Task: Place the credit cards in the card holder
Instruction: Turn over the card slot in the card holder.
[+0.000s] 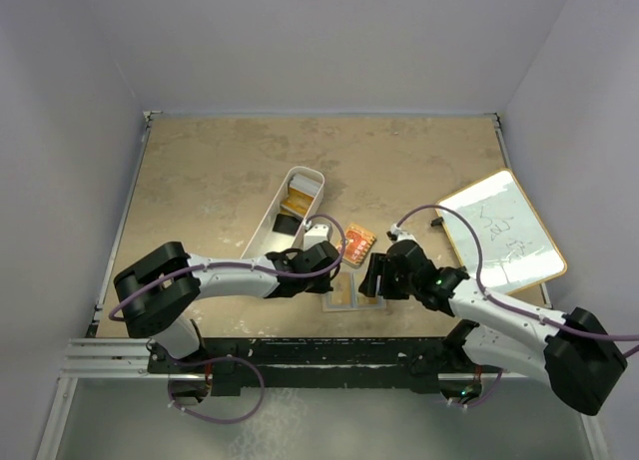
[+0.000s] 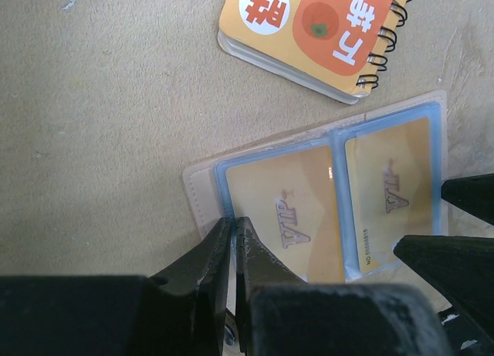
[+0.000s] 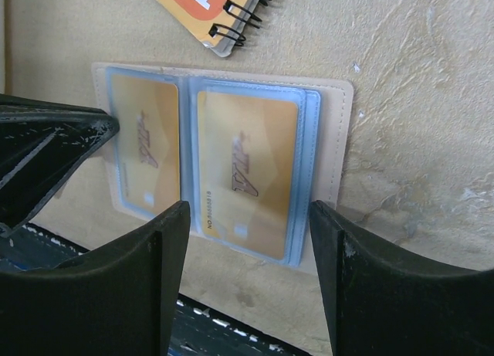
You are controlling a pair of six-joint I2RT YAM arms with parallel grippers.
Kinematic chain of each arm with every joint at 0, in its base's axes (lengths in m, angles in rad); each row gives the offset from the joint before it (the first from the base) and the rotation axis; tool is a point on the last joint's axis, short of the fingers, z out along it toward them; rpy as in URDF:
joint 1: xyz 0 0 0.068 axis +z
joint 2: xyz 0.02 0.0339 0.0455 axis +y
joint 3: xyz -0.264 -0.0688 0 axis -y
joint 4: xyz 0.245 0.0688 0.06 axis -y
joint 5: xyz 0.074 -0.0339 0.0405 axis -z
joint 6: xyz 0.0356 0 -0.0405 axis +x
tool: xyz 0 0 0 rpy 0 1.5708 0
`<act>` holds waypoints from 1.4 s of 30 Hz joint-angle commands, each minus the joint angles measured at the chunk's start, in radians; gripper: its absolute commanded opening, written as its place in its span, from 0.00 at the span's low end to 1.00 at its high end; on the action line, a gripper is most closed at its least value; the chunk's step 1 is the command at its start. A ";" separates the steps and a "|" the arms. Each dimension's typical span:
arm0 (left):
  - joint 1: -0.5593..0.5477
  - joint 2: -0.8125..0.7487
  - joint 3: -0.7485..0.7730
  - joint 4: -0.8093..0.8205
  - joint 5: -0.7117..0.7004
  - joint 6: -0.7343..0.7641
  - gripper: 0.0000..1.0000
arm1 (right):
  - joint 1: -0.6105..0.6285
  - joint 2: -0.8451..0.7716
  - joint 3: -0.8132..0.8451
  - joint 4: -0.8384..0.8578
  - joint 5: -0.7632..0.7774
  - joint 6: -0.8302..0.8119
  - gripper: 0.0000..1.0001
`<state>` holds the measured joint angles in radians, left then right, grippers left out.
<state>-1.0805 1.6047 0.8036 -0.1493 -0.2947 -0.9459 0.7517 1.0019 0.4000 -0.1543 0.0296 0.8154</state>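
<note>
Note left jaws pressed together at the left edge of the card holder (image 2: 199, 188), right jaws spread above its other half. Confirm two orange-gold credit cards (image 2: 289, 213) sleeved, holder open flat on the surface (image 1: 200, 181); expect more cards, apparently in the white bin (image 1: 268, 226).

You were working in a robotics lab cell: blank grey walls (image 1: 300, 41) boxed in a tan table (image 1: 220, 171), and two robot arms (image 1: 230, 270) trailing purple cables (image 1: 439, 211) stood bolted to an aluminium rail (image 1: 100, 355).
</note>
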 commanded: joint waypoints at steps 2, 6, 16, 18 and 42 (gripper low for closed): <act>-0.003 0.010 0.034 -0.008 -0.023 0.013 0.04 | -0.001 0.031 0.023 0.055 -0.027 -0.003 0.65; -0.004 0.021 0.033 0.007 -0.015 0.012 0.04 | -0.001 0.047 0.020 0.068 -0.036 -0.001 0.65; -0.003 0.019 0.028 0.008 -0.011 0.006 0.03 | -0.001 -0.018 0.100 -0.064 0.022 -0.027 0.65; -0.004 0.012 0.020 0.014 -0.011 -0.001 0.03 | -0.001 -0.030 0.100 -0.064 0.013 -0.026 0.65; -0.004 -0.015 -0.001 0.027 -0.013 -0.012 0.04 | -0.001 0.008 0.130 -0.064 0.029 -0.031 0.64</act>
<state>-1.0805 1.6138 0.8089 -0.1467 -0.2958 -0.9501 0.7517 0.9943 0.5003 -0.2405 0.0612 0.7921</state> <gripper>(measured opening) 0.038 0.641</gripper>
